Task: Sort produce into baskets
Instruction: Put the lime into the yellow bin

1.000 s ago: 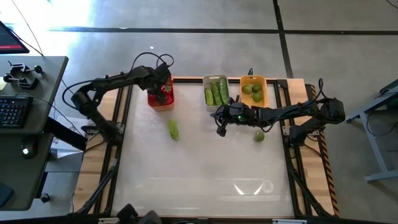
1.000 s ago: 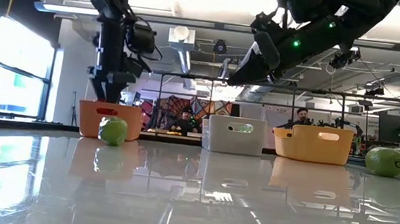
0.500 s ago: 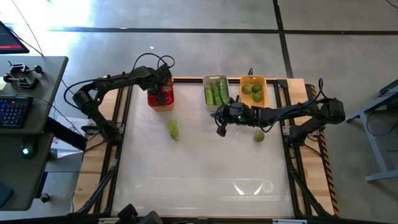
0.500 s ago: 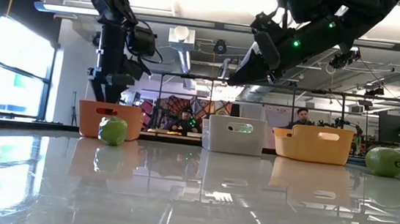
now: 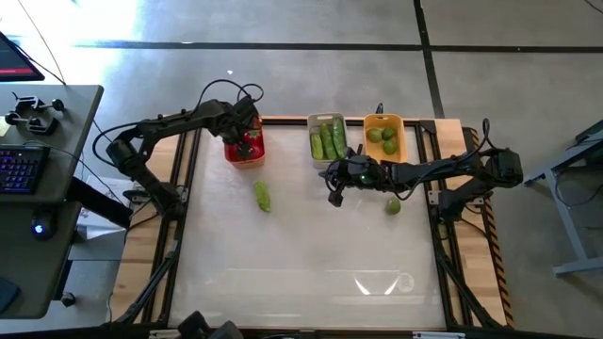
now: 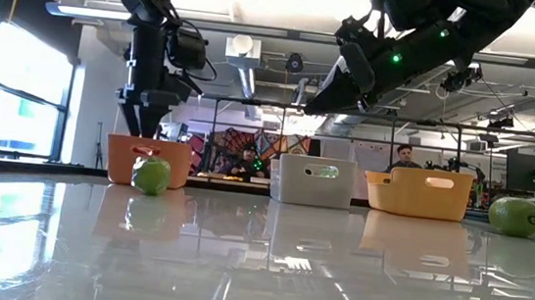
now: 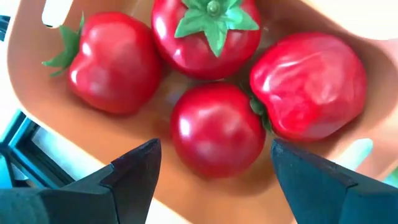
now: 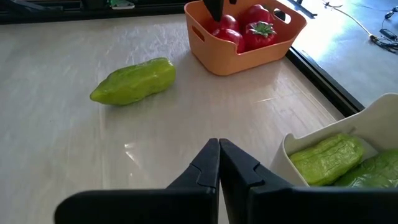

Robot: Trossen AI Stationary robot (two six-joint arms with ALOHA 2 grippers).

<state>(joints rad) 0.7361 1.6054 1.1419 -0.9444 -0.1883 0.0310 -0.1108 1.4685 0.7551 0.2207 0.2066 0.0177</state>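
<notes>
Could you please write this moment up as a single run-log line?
left gripper: open over orange-red basket, four tomatoes inside | right gripper: shut, empty, by grey basket | loose: cucumber, lime

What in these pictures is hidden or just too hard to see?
- High view: how many tomatoes fill the orange-red bin; the left claw above covers them.
- Low view: all three bins' contents, behind their walls, like the grey bin.
- Right wrist view: the grey bin's far part is cut off; the yellow bin is out of frame.
- Low view: the cucumber lies end-on, its length hidden.
</notes>
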